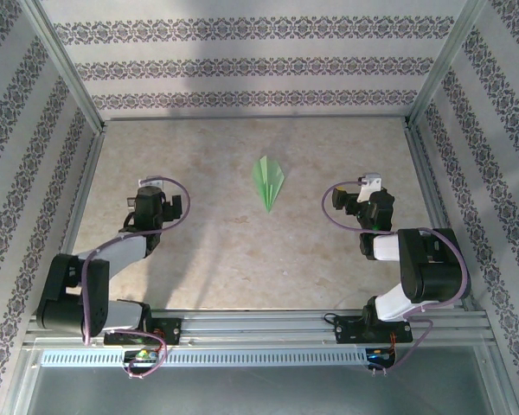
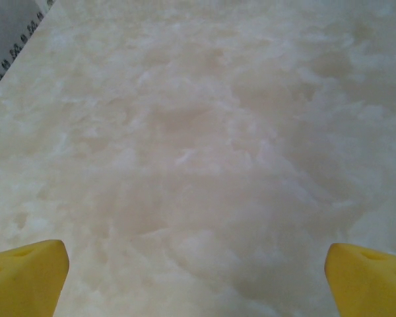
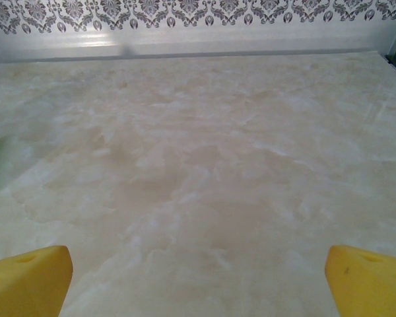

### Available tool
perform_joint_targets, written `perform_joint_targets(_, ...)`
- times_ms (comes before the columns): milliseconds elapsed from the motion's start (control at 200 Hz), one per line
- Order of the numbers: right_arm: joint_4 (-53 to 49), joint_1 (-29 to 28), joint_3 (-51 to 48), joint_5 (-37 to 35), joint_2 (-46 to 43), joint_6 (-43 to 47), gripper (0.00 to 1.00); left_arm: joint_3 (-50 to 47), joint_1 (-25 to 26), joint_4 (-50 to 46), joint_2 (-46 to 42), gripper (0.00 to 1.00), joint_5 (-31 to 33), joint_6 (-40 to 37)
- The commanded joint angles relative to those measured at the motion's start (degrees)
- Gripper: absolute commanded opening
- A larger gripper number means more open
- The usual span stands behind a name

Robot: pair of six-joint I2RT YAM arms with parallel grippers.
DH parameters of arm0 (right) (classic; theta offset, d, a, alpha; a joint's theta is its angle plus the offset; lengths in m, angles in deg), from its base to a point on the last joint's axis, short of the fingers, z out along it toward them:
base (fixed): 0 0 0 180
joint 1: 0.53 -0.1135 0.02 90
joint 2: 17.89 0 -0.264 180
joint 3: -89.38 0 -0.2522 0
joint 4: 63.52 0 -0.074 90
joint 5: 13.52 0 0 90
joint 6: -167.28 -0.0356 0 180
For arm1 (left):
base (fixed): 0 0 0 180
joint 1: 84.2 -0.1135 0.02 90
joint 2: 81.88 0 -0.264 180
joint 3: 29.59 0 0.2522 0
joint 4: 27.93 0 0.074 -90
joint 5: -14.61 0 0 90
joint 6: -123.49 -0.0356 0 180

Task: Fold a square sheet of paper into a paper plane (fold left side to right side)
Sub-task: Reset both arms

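On the left side of the table (image 1: 208, 259), the left gripper (image 1: 150, 184) hovers with its yellow fingertips (image 2: 26, 277) spread wide and nothing between them, only bare marbled surface below. Between the two arms, about mid-table, lies the paper plane (image 1: 268, 180), already a slim green dart. Its long axis runs near to far, with the point aimed toward the near edge and the wider tail toward the back wall (image 1: 259, 65). It sits to the right of the left gripper and to the left of the right gripper (image 1: 371, 184), which is likewise wide open and empty. Both stand well apart from it, the right one perhaps slightly nearer, so either arm would have to reach inward, across that axis.
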Motion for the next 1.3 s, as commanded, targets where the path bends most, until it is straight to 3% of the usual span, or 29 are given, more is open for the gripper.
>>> perform_joint_targets(0,0.5,-0.4,0.6,-0.5,-0.5,0.5,0.98,-0.9,-1.4,12.9,3.1,1.0,-2.8,-1.8)
perform_joint_targets(275,0.5,-0.4,0.7,-0.6,-0.5,0.6,0.98,-4.7,-2.3,29.2,11.0,1.0,-5.8,-4.6)
perform_joint_targets(330,0.5,-0.4,0.7,-0.6,-0.5,0.6,0.98,-5.9,-2.9,29.0,10.2,1.0,-6.6,-3.4)
perform_joint_targets(430,0.6,-0.4,0.6,-0.6,-0.5,0.5,0.98,-9.9,-3.1,41.9,14.3,0.99,-8.0,-4.5)
perform_joint_targets(610,0.5,-0.4,0.6,-0.6,-0.5,0.6,0.98,-6.5,-4.2,32.1,12.7,0.99,-7.9,-2.3)
perform_joint_targets(1294,0.5,-0.4,0.6,-0.6,-0.5,0.5,0.98,-6.9,-4.4,34.2,13.3,1.0,-8.6,-2.9)
